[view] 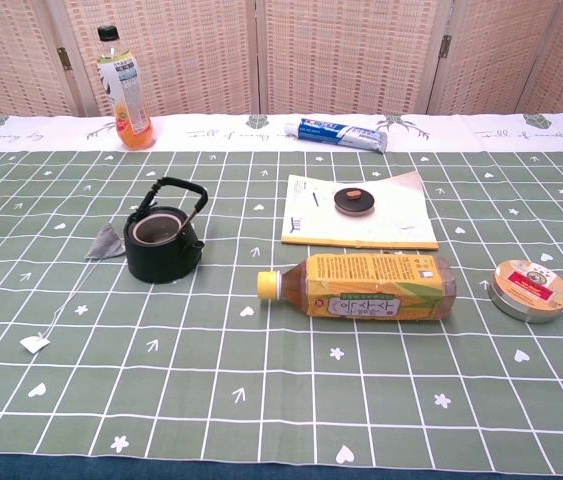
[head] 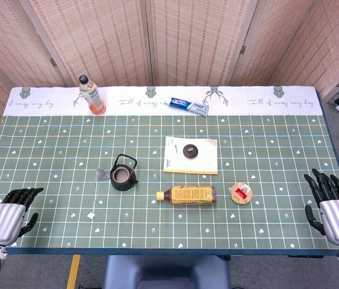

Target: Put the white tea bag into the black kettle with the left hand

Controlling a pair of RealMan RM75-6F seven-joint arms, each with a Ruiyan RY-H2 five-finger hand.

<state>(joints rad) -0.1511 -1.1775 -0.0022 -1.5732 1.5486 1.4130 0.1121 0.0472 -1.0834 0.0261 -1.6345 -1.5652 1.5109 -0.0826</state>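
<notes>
The black kettle (head: 123,173) (view: 163,241) stands open-topped left of the table's middle, handle up. Its lid (head: 189,150) (view: 354,201) lies on a notepad. The white tea bag (head: 102,175) (view: 107,242) lies flat just left of the kettle, touching or nearly touching it. Its thin string runs toward the front to a small white tag (head: 91,215) (view: 34,343). My left hand (head: 14,210) hovers at the front left edge, fingers apart and holding nothing, well away from the tea bag. My right hand (head: 331,199) hovers at the front right edge, fingers spread, empty. Neither hand shows in the chest view.
A yellow-labelled bottle (head: 186,194) (view: 359,285) lies on its side right of the kettle. A round tin (head: 241,193) (view: 530,290) sits further right. The notepad (head: 191,155) (view: 361,210), an upright orange drink bottle (head: 91,95) (view: 123,88) and a toothpaste tube (head: 189,106) (view: 337,134) lie behind.
</notes>
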